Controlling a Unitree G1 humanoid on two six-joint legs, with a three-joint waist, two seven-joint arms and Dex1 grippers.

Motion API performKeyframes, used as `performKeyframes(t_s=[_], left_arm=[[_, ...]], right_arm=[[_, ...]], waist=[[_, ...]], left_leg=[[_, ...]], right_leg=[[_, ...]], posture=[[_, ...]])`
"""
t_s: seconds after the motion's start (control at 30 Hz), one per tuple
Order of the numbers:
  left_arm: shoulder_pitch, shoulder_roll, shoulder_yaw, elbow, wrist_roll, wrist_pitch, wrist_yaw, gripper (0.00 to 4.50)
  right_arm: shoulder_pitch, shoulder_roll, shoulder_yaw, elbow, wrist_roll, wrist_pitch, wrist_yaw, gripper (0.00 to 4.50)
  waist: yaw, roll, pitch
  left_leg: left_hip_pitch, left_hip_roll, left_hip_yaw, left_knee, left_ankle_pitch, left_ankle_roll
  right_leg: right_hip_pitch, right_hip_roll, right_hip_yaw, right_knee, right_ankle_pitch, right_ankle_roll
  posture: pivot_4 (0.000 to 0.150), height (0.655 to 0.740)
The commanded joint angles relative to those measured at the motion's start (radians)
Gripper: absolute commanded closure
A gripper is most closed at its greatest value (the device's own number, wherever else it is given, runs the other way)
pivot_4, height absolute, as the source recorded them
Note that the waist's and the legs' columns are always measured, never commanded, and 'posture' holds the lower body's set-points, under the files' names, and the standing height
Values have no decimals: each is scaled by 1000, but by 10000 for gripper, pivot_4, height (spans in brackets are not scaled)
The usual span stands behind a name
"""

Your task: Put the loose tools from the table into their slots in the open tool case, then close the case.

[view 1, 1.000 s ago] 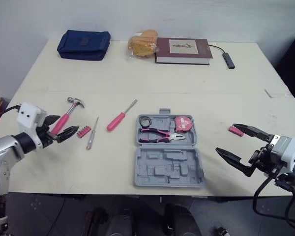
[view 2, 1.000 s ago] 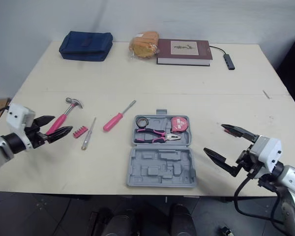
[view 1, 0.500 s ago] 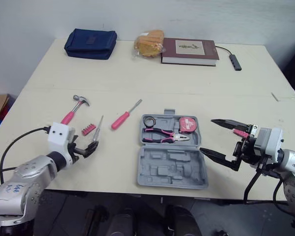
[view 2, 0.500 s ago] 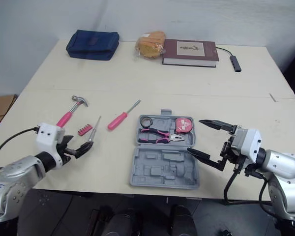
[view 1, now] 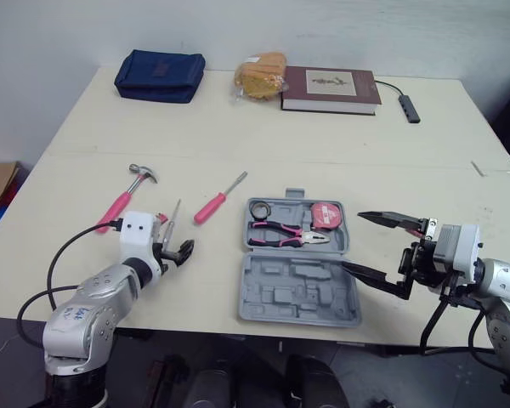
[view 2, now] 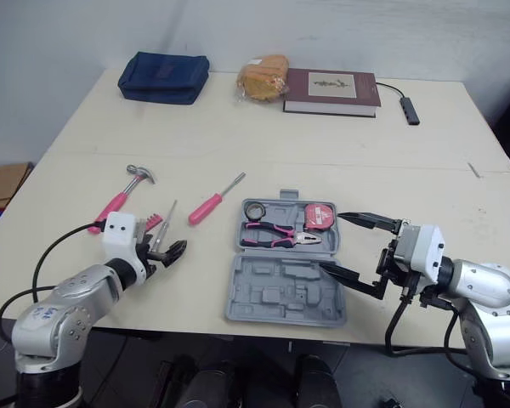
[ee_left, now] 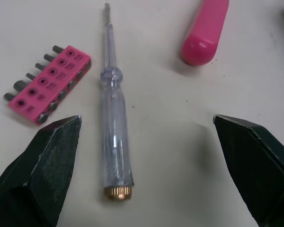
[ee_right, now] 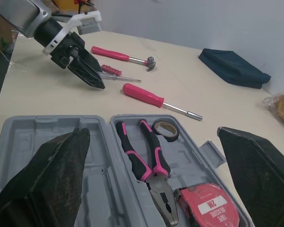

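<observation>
The grey tool case (view 1: 297,289) lies open, holding pink pliers (view 1: 285,234), a red tape measure (view 1: 325,214) and a tape roll (view 1: 257,208). Left of it lie a pink screwdriver (view 1: 212,204), a clear-handled screwdriver (ee_left: 112,137), a pink bit holder (ee_left: 47,82) and a pink-handled hammer (view 1: 123,200). My left gripper (view 1: 174,252) is open at the butt end of the clear screwdriver, whose handle lies between the fingers without being touched. My right gripper (view 1: 352,240) is open and empty at the case's right edge. A small pink piece (view 1: 422,224) lies just behind it.
Along the table's far edge sit a blue pouch (view 1: 159,76), a bagged bread roll (view 1: 259,70), a dark red book (view 1: 330,88) and a small cabled hub (view 1: 408,109). The case lies close to the table's near edge.
My left gripper has moved right, from beside the hammer handle to the clear screwdriver's end. My right gripper has moved left to the case's right edge. Both stayed open.
</observation>
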Motion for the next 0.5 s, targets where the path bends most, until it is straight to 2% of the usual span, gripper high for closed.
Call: performKeyframes(t_s=[0.03, 0.3, 0.37, 0.5], left_arm=[[-15, -11, -30, 44, 25, 41, 16, 213], [-34, 3, -10, 79, 48, 70, 0, 35934], [-35, 11, -15, 81, 57, 69, -7, 43389], [-29, 8, -5, 68, 69, 12, -21, 44562]], right_arm=[[10, -11, -21, -65, 1, 21, -34, 0], [42, -10, -37, -88, -4, 32, -66, 0], [56, -7, -43, -82, -6, 20, -64, 0], [89, -2, -56, -65, -11, -11, -52, 0]], waist=[[2, 0, 0], [1, 0, 0], [3, 0, -1], [3, 0, -1]], left_leg=[[0, 0, 0, 0, 0, 0], [1, 0, 0, 0, 1, 0], [0, -1, -1, 0, 1, 0], [0, -1, -1, 0, 1, 0]], right_leg=[[0, 0, 0, 0, 0, 0], [1, 0, 0, 1, 0, 0], [1, 0, 0, 0, 0, 0], [1, 0, 0, 0, 0, 0]], posture=[[1500, 7400], [1500, 7400], [1500, 7400], [1500, 7400]])
